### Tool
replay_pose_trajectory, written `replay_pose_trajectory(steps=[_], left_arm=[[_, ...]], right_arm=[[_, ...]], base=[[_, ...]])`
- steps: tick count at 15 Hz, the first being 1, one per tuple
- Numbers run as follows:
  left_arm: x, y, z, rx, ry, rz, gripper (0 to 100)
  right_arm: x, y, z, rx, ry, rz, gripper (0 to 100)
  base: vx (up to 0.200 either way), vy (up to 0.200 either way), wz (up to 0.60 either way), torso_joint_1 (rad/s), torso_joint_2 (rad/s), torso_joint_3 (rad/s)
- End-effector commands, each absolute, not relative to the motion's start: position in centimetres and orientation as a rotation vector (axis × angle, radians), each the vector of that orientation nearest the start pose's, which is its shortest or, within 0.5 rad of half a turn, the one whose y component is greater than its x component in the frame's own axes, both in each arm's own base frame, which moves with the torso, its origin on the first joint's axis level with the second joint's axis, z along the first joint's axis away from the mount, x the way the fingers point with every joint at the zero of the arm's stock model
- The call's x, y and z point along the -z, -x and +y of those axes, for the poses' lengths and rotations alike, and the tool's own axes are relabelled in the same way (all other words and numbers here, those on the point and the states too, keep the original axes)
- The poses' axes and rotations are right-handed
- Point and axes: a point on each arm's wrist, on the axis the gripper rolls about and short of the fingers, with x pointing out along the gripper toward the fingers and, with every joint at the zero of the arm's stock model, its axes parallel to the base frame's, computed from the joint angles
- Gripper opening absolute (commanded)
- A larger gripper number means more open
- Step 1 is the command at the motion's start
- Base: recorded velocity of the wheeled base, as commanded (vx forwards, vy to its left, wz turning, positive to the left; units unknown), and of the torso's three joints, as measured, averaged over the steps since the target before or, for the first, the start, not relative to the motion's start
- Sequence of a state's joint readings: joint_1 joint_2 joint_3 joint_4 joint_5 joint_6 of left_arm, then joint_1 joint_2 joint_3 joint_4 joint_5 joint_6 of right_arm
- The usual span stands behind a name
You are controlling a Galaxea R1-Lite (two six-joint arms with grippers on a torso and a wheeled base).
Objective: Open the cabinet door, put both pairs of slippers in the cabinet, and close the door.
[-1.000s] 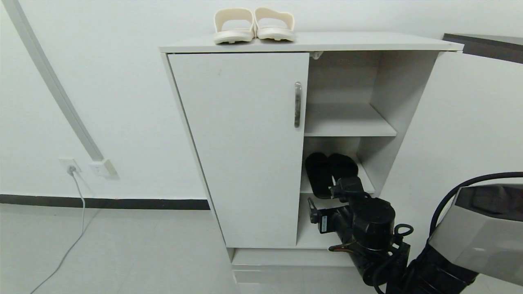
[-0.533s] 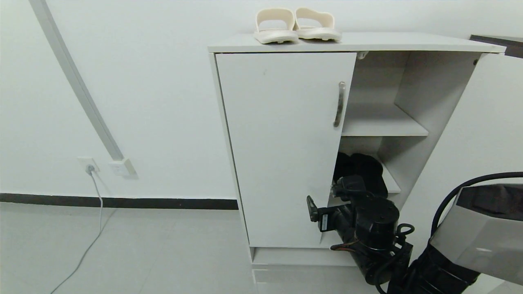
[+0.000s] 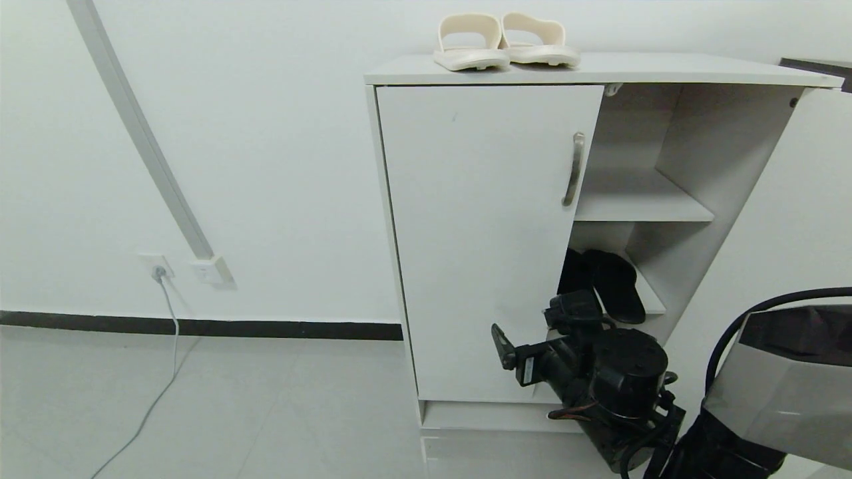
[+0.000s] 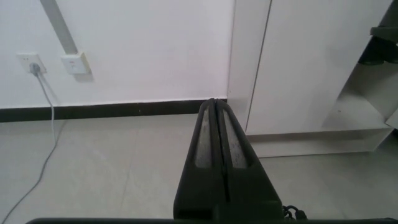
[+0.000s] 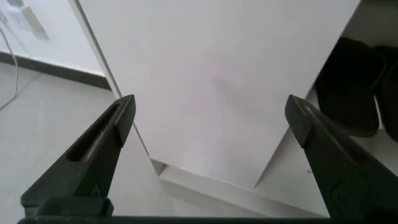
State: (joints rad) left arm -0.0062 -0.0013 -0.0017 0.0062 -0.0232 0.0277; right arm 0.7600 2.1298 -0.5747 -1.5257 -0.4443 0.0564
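The black slippers (image 3: 612, 283) lie side by side on the second shelf down inside the cabinet (image 3: 492, 70), in the half whose right door (image 3: 785, 219) stands swung open. The right claw (image 5: 211, 106) is low in front of the cabinet, facing the bottom of the closed left door (image 3: 486, 233), with the black pair just beyond that door's edge; its fingers are spread wide, holding and touching nothing. The cream slippers (image 3: 506, 43) sit as a pair on the cabinet top, well above it. The left claw (image 4: 214, 106) is pressed closed and empty above the floor (image 3: 266, 412), near a wall socket (image 3: 158, 269)
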Motion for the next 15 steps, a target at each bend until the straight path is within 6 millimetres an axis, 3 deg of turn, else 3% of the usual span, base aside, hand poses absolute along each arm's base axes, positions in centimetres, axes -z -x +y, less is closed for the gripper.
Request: replay_pose_trajectory(steps=[1, 15], left_arm=[[-7.53, 2.29, -0.04, 0.029, -0.028, 0.004, 0], [-7.53, 2.29, -0.04, 0.029, -0.028, 0.004, 0]], right_arm=[[-7.52, -24.99, 22.4, -0.32, -0.032, 0.042, 100], [-7.19, -24.92, 22.34, -0.32, 0.011, 0.048, 100]], base=[[0.0, 0.0, 0.0, 0.0, 0.0, 0.0], [0.0, 0.0, 0.0, 0.0, 0.0, 0.0]])
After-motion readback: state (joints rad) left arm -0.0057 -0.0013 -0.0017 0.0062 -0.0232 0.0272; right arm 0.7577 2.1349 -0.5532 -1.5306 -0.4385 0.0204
